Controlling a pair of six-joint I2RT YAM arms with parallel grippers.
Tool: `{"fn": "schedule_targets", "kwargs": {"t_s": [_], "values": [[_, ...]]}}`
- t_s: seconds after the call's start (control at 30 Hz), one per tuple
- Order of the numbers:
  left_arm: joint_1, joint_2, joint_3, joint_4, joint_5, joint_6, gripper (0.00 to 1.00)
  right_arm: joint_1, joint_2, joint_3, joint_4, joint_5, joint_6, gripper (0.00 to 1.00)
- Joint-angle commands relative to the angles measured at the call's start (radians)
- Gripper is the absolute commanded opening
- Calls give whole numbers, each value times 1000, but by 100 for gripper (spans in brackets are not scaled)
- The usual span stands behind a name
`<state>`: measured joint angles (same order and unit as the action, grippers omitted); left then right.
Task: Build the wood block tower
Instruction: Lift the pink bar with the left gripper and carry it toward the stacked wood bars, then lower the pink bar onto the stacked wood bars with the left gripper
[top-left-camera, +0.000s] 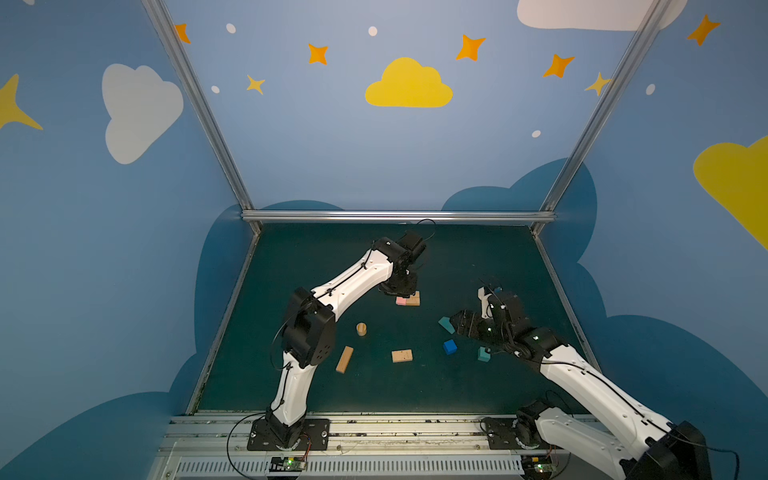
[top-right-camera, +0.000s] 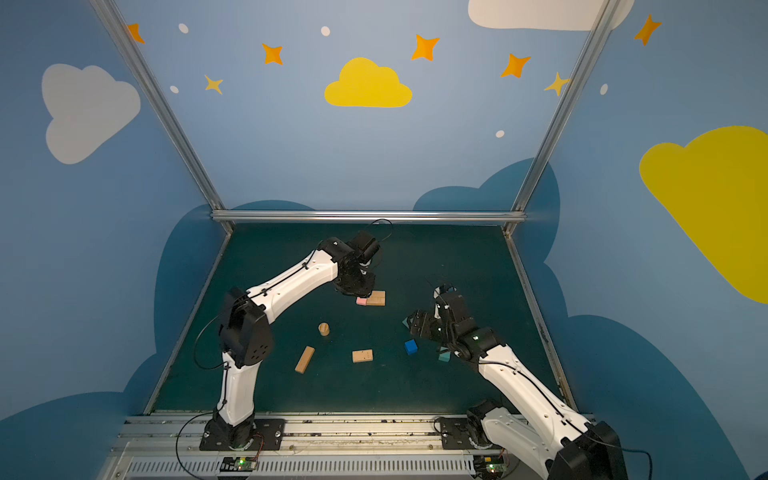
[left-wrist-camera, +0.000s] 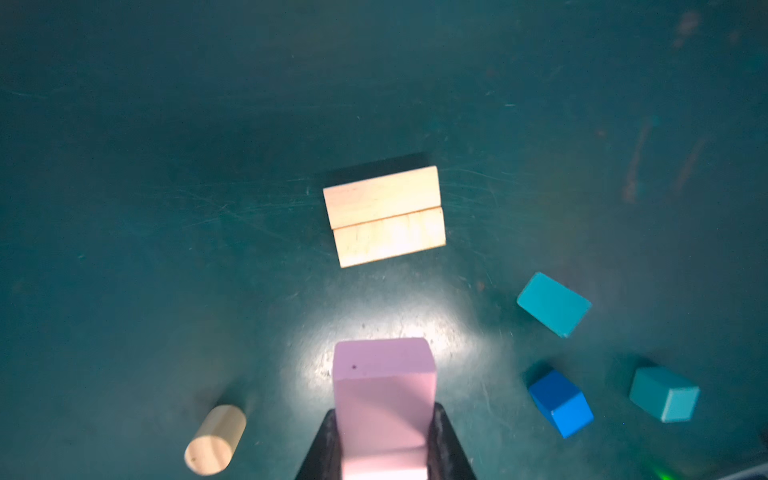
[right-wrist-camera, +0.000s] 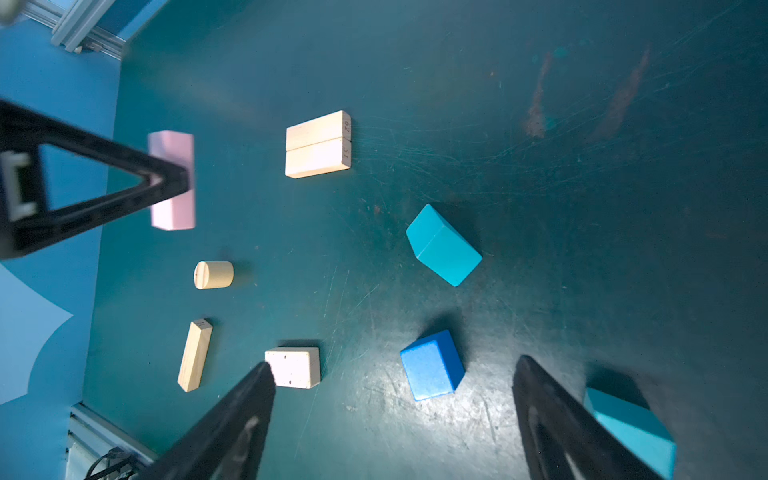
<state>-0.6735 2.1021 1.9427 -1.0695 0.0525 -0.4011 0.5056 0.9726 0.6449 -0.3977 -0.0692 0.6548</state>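
Note:
My left gripper (left-wrist-camera: 384, 436) is shut on a pink bar (left-wrist-camera: 384, 386), which hangs well above the mat beside two tan bars lying side by side (left-wrist-camera: 384, 216). In both top views the pink bar (top-left-camera: 401, 300) sits at the left end of that pair (top-left-camera: 413, 298). My right gripper (right-wrist-camera: 395, 368) is open and empty over the mat, hovering near a blue cube (right-wrist-camera: 432, 365), a teal house-shaped piece (right-wrist-camera: 442, 245) and a teal cube (right-wrist-camera: 631, 428). In a top view the right gripper (top-left-camera: 457, 322) partly covers the house piece (top-left-camera: 445, 324).
A tan cylinder (top-left-camera: 361, 329) stands upright, with a long tan bar (top-left-camera: 344, 359) and a short tan block (top-left-camera: 402, 355) toward the front of the green mat (top-left-camera: 332, 257). Aluminium rails (top-left-camera: 395, 216) and blue walls edge the mat.

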Motion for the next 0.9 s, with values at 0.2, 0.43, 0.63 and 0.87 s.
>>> {"fn": "schedule_targets", "kwargs": {"t_s": [0.2, 0.43, 0.63, 0.87], "values": [[45, 104, 87, -11, 0, -65, 5, -42, 37, -3, 6, -33, -24, 88], [45, 216, 227, -59, 1, -65, 5, -64, 95, 10, 19, -57, -29, 88], [43, 271, 283, -94, -22, -85, 5, -78, 119, 3, 38, -70, -28, 88], [37, 312, 311, -96, -20, -107, 5, -85, 156, 1, 60, -90, -24, 88]]}}
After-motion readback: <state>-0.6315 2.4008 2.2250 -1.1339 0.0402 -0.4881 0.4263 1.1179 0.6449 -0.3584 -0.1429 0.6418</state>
